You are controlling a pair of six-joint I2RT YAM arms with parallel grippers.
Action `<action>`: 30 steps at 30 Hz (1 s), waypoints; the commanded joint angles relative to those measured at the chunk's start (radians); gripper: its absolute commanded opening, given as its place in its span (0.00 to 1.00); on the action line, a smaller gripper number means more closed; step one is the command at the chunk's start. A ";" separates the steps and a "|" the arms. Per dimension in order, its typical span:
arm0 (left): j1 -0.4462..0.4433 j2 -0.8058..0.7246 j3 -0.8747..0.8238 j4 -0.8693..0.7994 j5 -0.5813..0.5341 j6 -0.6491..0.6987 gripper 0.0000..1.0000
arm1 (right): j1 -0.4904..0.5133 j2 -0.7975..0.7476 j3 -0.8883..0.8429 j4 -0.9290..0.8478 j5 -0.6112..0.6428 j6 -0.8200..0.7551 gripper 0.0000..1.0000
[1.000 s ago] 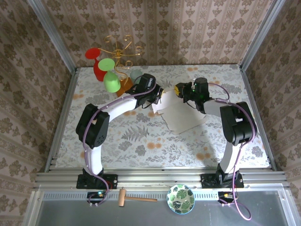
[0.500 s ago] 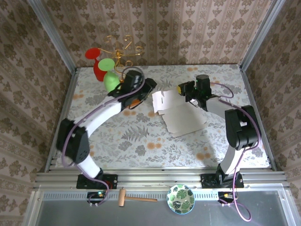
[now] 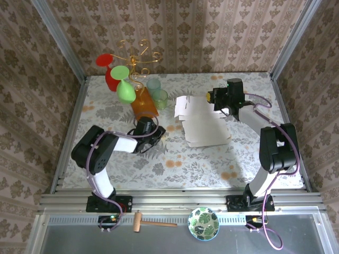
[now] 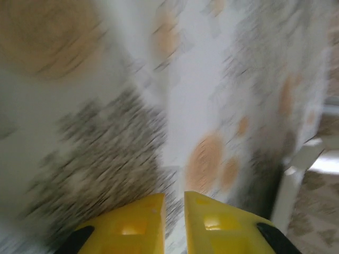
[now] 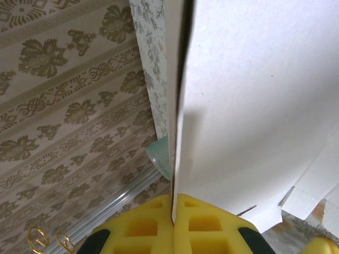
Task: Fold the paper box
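Note:
The paper box (image 3: pixel 204 124) is an off-white sheet with flaps, partly lifted off the floral table, right of centre. My right gripper (image 3: pixel 216 99) is at its far right edge and is shut on that edge. In the right wrist view the yellow fingertips (image 5: pixel 174 203) pinch the thin sheet (image 5: pixel 254 100), which rises straight up from them. My left gripper (image 3: pixel 157 131) hovers low over the tablecloth, well left of the sheet and not touching it. In the blurred left wrist view its yellow fingers (image 4: pixel 175 198) stand a narrow gap apart with nothing between them.
A gold wire stand (image 3: pixel 135 58) with red and green cups stands at the far left. An orange block (image 3: pixel 144 106) and pale green glasses (image 3: pixel 158 94) sit beside the sheet's left edge. A patterned bowl (image 3: pixel 203 223) and a wooden mallet (image 3: pixel 151 223) lie on the front ledge.
My left arm has pulled back from the sheet's left edge toward the near left, its jaws opening a little. The right gripper has shifted slightly right, taking the sheet with it.

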 commanded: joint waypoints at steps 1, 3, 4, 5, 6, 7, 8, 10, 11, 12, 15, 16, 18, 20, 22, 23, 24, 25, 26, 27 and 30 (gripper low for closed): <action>-0.023 0.070 0.030 0.332 -0.027 -0.077 0.20 | -0.009 -0.033 0.026 -0.074 0.016 0.033 0.00; -0.034 0.113 0.045 0.389 -0.046 -0.100 0.22 | -0.013 -0.033 0.025 -0.070 0.016 0.047 0.00; -0.040 0.133 0.055 0.410 -0.053 -0.111 0.23 | -0.013 -0.031 0.026 -0.073 0.016 0.054 0.00; -0.046 0.149 0.066 0.423 -0.057 -0.119 0.23 | -0.015 -0.032 0.027 -0.076 0.016 0.060 0.00; -0.052 0.159 0.078 0.423 -0.056 -0.131 0.24 | -0.015 -0.033 0.027 -0.075 0.019 0.068 0.00; -0.058 0.167 0.086 0.422 -0.061 -0.143 0.24 | -0.016 -0.031 0.027 -0.073 0.019 0.077 0.00; -0.064 0.171 0.087 0.418 -0.069 -0.155 0.25 | -0.018 -0.029 0.027 -0.072 0.019 0.088 0.00; -0.074 0.175 0.087 0.413 -0.087 -0.180 0.26 | -0.022 -0.028 0.024 -0.057 0.017 0.114 0.00; -0.078 0.180 0.087 0.420 -0.094 -0.193 0.27 | -0.025 -0.024 0.027 -0.055 0.018 0.122 0.00; -0.080 0.188 0.088 0.431 -0.096 -0.204 0.27 | -0.026 -0.025 0.031 -0.058 0.018 0.128 0.00; -0.091 0.213 0.094 0.467 -0.113 -0.251 0.27 | -0.028 -0.024 0.040 -0.068 0.019 0.140 0.00; -0.097 0.223 0.096 0.482 -0.122 -0.266 0.27 | -0.029 -0.027 0.037 -0.061 0.022 0.147 0.00; -0.102 0.240 0.106 0.499 -0.131 -0.291 0.27 | -0.032 -0.027 0.034 -0.056 0.022 0.157 0.00; -0.108 0.250 0.111 0.509 -0.147 -0.310 0.27 | -0.033 -0.027 0.032 -0.054 0.020 0.159 0.00; -0.107 0.256 0.119 0.517 -0.152 -0.310 0.28 | -0.033 -0.027 0.033 -0.051 0.015 0.160 0.00; -0.107 0.258 0.125 0.518 -0.156 -0.306 0.29 | -0.033 -0.026 0.031 -0.051 0.013 0.160 0.00; -0.107 0.259 0.131 0.519 -0.158 -0.304 0.30 | -0.033 -0.028 0.028 -0.051 0.011 0.159 0.00; -0.107 0.265 0.141 0.521 -0.158 -0.306 0.30 | -0.032 -0.029 0.027 -0.051 0.011 0.160 0.00; -0.107 0.271 0.151 0.523 -0.155 -0.309 0.31 | -0.033 -0.031 0.023 -0.050 0.010 0.160 0.00; -0.110 0.275 0.161 0.527 -0.152 -0.313 0.31 | -0.033 -0.031 0.018 -0.047 0.010 0.161 0.00; -0.122 0.281 0.180 0.528 -0.158 -0.324 0.31 | -0.034 -0.028 0.011 -0.029 0.013 0.168 0.00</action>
